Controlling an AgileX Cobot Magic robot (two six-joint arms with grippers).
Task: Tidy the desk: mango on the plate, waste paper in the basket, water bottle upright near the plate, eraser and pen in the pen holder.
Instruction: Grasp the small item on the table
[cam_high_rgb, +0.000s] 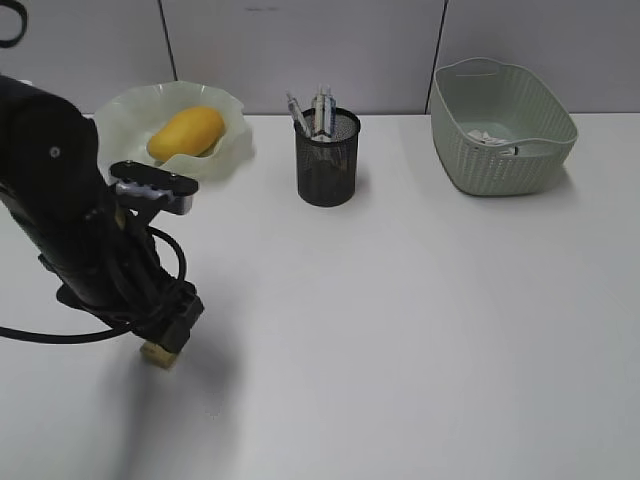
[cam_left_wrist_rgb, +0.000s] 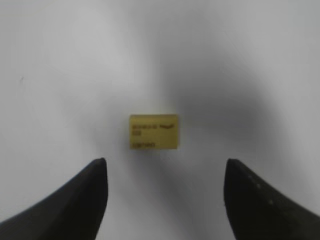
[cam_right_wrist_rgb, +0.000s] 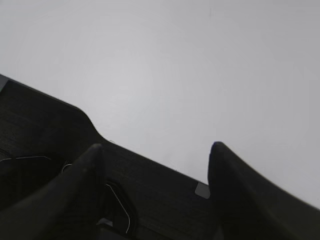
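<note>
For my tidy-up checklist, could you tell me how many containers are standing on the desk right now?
3: the plate at back left, holding the mango; the pen holder at back centre; the basket at back right. The arm may hide others.

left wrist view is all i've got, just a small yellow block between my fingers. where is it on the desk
Observer: The eraser lies near the desk's front left, under the left hand, which hangs open above it.
Operator: pen holder, where
Observer: The pen holder stands at the back, right of the plate, with pens in it.
Operator: mango done
Observer: Yes, the mango lies in the plate.
Operator: paper
Observer: Something white lies inside the basket at the back right; likely the waste paper.
</note>
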